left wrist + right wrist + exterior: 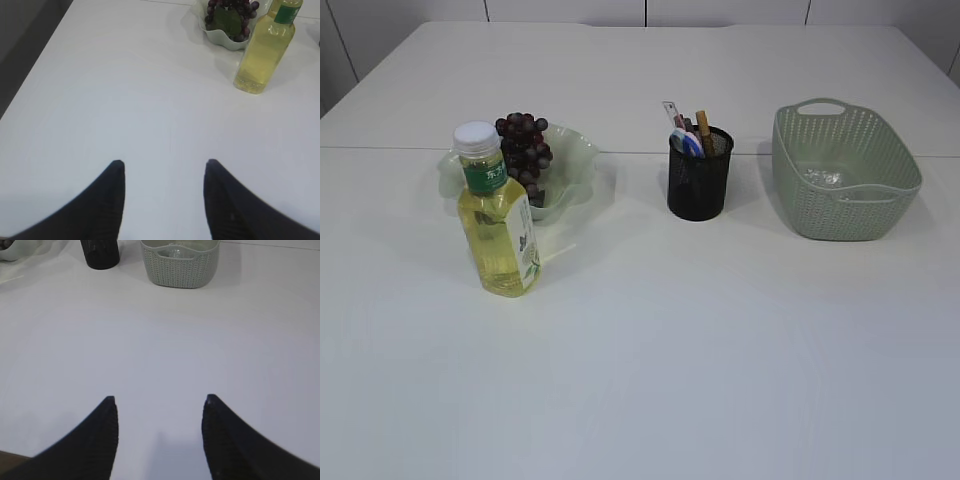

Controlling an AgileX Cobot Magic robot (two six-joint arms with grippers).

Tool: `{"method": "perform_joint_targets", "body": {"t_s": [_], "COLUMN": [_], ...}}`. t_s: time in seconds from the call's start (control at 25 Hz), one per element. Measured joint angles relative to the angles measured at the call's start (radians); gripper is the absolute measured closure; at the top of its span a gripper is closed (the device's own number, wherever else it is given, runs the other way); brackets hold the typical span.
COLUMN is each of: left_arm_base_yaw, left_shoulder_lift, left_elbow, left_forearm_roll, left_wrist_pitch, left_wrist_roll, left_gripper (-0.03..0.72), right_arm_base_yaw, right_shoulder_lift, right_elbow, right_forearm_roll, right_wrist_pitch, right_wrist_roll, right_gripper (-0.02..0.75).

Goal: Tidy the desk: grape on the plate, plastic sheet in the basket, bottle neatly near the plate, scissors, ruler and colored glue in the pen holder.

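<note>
— Two tools, both spread and pinching nothing: the left tool hovers over bare desk, and the right tool does the same on its side.

— Where do the task's things stand?

— Nearest, the green-tea bottle is upright just in front of the plate. On that plate lies the bunch of grapes. Level with it, the black mesh pen holder has handles sticking out, seemingly scissors, ruler and glue, though I cannot tell each apart. Right of it is the woven basket with something clear inside, likely the plastic sheet.

— So which step is in hand?

— I judge every item placed; the task looks finished, or nearly.

— And the next move?

— Probably nothing but keeping the arms clear; at most, a check that the bottle sits tidily.
</note>
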Motion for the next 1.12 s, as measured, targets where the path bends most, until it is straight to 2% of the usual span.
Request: {"method": "perform_joint_targets", "body": {"t_s": [0.64, 0.76, 0.96, 1.12], "left_arm_base_yaw": [0.000, 0.000, -0.034, -0.051], "left_shoulder_lift": [0.000, 0.000, 0.000, 0.000], "left_elbow": [0.000, 0.000, 0.000, 0.000], "left_forearm_roll": [-0.006, -0.006, -0.006, -0.007], "left_wrist_pitch": [-0.004, -0.004, -0.004, -0.004], "left_wrist_roll": [0.008, 0.008, 0.008, 0.010], "left_gripper": [0.316, 0.316, 0.316, 0.316], "right_arm_base_yaw": [0.000, -0.034, -0.142, -0.160], "right_shoulder_lift": [0.000, 0.000, 0.000, 0.000], "right_elbow": [0.002, 0.002, 0.002, 0.002], "right_forearm_roll": [0.012, 0.027, 0.029, 0.029], "right_wrist_pitch": [0.000, 0.000, 0.000, 0.000], "right_wrist_roll": [0.000, 0.000, 0.000, 0.000], "right_gripper": [0.307, 0.307, 0.307, 0.307]}}
